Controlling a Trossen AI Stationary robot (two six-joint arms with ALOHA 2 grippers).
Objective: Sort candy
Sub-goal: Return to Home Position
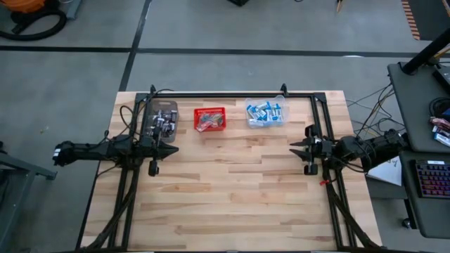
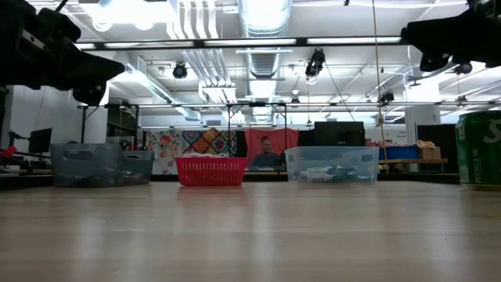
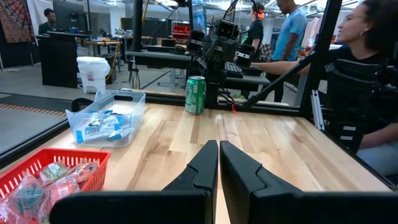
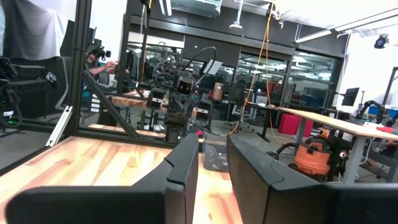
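We find the dark mini bars (image 1: 164,121) in a clear bin (image 1: 174,107) on the bench's (image 1: 232,190) far edge, toward its left corner. Twist-wrapped pieces (image 1: 209,122) fill the red basket (image 1: 210,109) at the middle of that edge, and blue-and-white packets (image 1: 266,112) lie in the second clear bin (image 1: 285,105) just to its right. The left gripper (image 1: 174,149) hangs over the left edge, empty, its fingers closed to a slit. The right gripper (image 1: 292,145) faces it from the right edge, holding nothing, its fingers a narrow gap apart.
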